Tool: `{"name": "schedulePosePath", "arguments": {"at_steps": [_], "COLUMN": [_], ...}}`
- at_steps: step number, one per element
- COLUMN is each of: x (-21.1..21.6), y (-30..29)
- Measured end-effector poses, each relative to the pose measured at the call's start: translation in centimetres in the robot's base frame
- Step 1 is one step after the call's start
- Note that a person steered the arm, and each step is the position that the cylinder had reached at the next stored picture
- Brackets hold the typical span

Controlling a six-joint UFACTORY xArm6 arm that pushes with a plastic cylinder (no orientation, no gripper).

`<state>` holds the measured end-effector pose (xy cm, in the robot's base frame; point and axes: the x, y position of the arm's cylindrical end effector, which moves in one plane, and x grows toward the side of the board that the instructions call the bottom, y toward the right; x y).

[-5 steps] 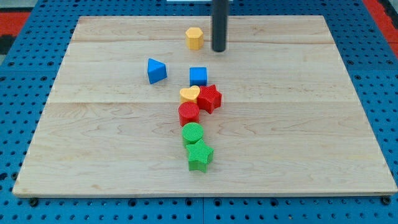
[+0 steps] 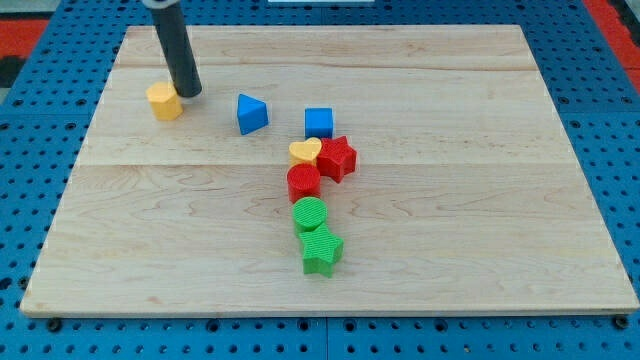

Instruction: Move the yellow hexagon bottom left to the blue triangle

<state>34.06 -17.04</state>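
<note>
The yellow hexagon lies at the view's upper left of the wooden board. The blue triangle sits to its right, about a block's width and more away. My tip stands just right of the yellow hexagon, touching or nearly touching it, between the hexagon and the blue triangle. The rod rises up out of the view's top.
A blue cube sits right of the triangle. Below it lie a yellow heart, a red star, a red cylinder, a green cylinder and a green star in a column.
The yellow hexagon has moved from the top centre to the upper left, past the blue triangle. My tip has moved left with it. The other blocks have not moved.
</note>
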Motion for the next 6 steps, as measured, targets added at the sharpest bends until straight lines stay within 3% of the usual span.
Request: {"name": "schedulePosePath", "arguments": {"at_steps": [1, 2, 3, 4, 5, 6], "x": [-3.4, -3.5, 2.0, 4.6, 2.1, -0.4], "y": [-3.9, -6.9, -7.9, -4.1, -8.7, -4.4]}}
